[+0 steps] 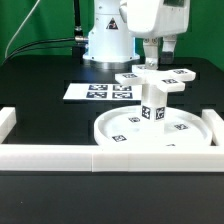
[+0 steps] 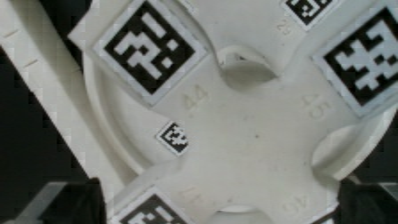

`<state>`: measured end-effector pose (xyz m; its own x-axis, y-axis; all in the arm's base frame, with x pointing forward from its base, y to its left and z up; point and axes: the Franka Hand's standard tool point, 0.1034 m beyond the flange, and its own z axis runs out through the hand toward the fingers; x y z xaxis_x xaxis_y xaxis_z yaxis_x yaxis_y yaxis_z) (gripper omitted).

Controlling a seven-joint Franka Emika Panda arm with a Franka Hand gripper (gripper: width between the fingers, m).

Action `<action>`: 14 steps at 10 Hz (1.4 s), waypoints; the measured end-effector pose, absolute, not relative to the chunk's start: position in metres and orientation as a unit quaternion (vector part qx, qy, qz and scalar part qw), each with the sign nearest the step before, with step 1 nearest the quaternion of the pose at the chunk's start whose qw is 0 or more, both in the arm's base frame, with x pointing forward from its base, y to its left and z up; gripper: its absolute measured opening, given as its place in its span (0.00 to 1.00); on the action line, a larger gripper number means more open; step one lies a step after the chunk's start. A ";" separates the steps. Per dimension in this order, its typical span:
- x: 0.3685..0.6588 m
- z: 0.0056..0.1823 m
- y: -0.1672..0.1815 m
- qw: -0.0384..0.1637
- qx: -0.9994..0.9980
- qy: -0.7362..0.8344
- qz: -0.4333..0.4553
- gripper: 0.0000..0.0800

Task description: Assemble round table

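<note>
Round table nearly stacked up, arm hanging right over the top piece

The big disc [image 1: 160, 130] lies flat on the black desk [image 1: 40, 75] with the short cylinder [image 1: 152, 107] upright at its centre and the cross piece [image 1: 154, 80] on top; the jaws [image 1: 154, 62] are wide open, holding nothing, directly above the cross, which probably isn't screwed down yet, though the wrist view is too close to tell.
</note>
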<state>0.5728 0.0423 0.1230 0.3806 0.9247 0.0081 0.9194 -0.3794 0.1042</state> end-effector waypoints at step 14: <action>0.560 0.098 0.037 0.034 0.869 0.494 0.012 0.79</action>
